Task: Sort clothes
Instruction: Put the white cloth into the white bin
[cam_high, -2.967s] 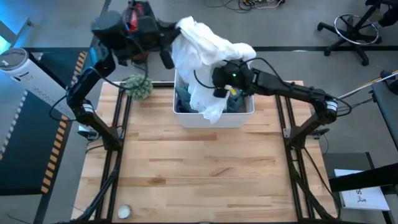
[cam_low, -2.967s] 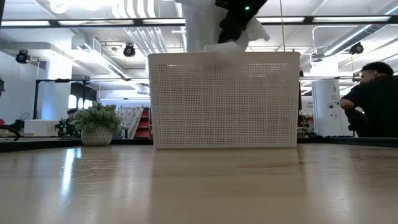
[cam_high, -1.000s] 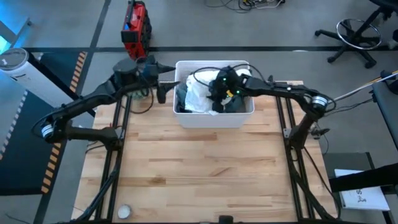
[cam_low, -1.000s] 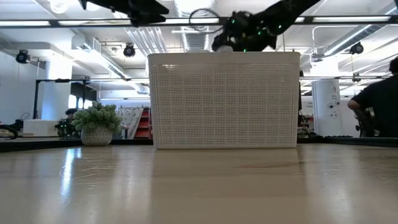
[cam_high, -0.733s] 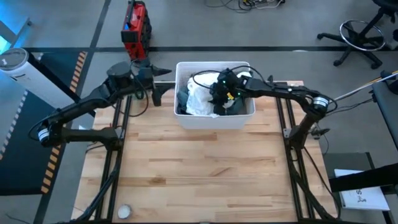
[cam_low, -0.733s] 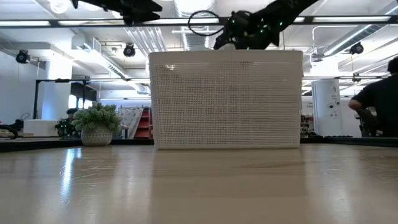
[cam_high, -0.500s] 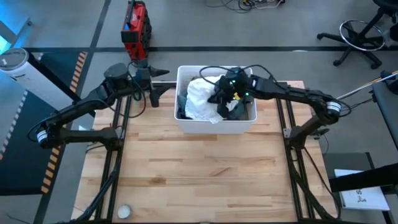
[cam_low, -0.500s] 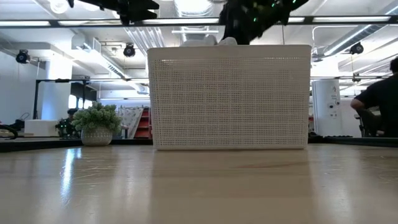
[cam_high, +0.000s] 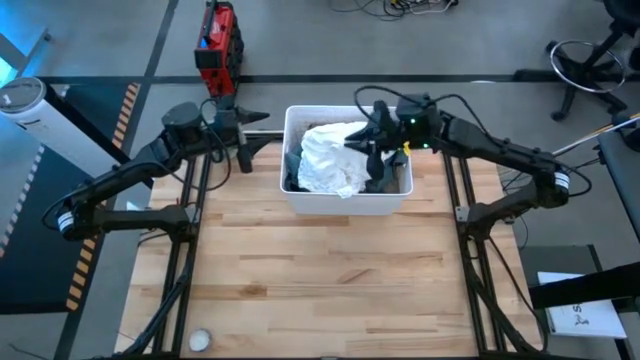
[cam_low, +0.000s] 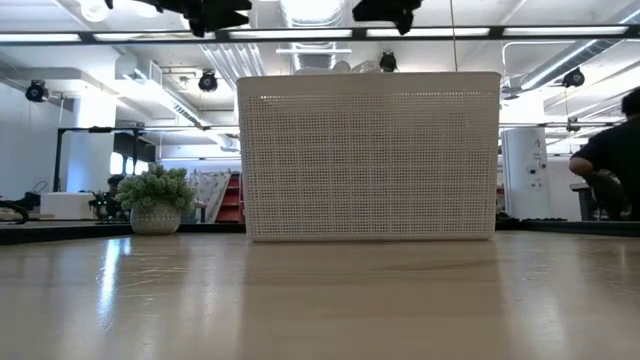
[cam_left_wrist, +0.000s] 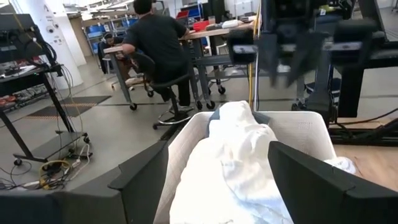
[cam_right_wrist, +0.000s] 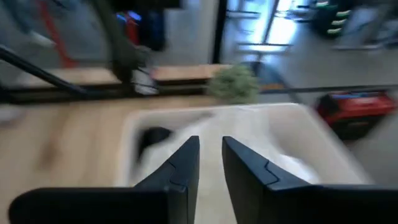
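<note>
While a second ago the right gripper (cam_high: 372, 150) was sunk among the clothes inside the white perforated plastic bin (cam_high: 345, 203), it now hangs above the bin's right half with nothing between its dark fingers (cam_right_wrist: 177, 168), which stand a narrow slit apart, holding nothing. The crumpled white cloth garment (cam_high: 330, 160) it had pressed on now lies piled in the bin's left and middle part, just beside those jaws, its top showing over the rim in the low view. Dark grey-blue pieces (cam_high: 387, 178) fill the bin's right corner under the jaws. The left gripper (cam_high: 243, 155) has come down beside the bin's left wall and waits off the table's back edge, jaws spread wide and empty; past them the white garment sits straight ahead. The bin itself has shifted a little rightward. The wooden table (cam_high: 320, 280) lies bare in front of the bin, well apart from both jaws. A small green spiky plant (cam_low: 155, 195) stands behind the left jaws.
</note>
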